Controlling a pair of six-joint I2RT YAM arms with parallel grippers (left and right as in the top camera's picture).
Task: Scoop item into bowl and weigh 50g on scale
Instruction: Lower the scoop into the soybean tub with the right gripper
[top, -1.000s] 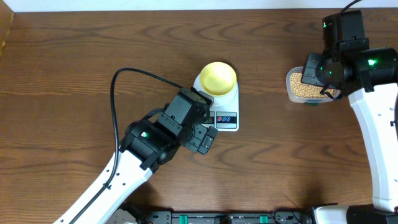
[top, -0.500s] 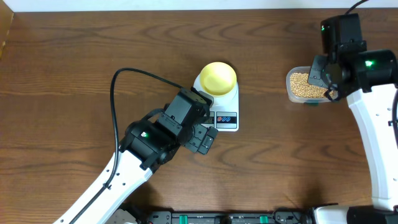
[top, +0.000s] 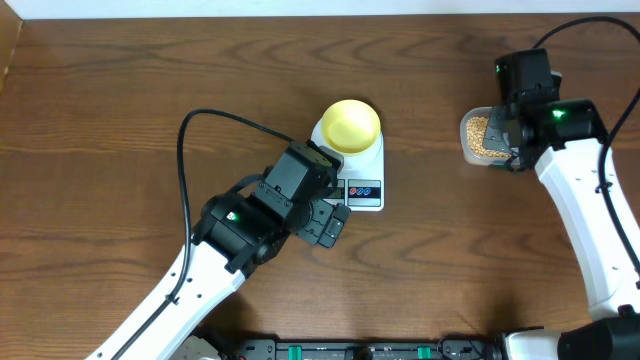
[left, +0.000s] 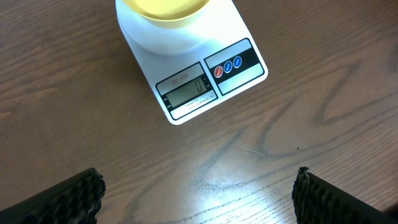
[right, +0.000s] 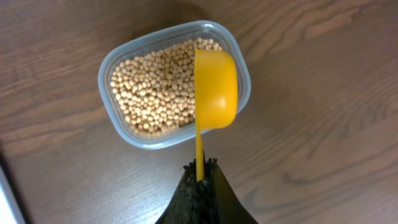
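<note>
The pale-yellow bowl (top: 351, 123) stands on the white scale (top: 362, 172); both also show in the left wrist view, bowl (left: 165, 9) and scale (left: 193, 68). The tan beans (right: 158, 87) fill a clear plastic tub (right: 112, 93), seen overhead at the right (top: 474, 137). My right gripper (right: 200, 169) is shut on the handle of a yellow scoop (right: 215, 87), held over the tub's right side with its rounded back toward the camera. My left gripper (left: 199, 193) is open and empty over bare table just in front of the scale.
The wood table (top: 120, 120) stretches to the left of the scale. A black cable (top: 200, 120) loops above the left arm. The table's far edge runs along the top of the overhead view.
My right arm has shifted left over the tub, with the scoop in it. The left arm, bowl and scale have not moved.
</note>
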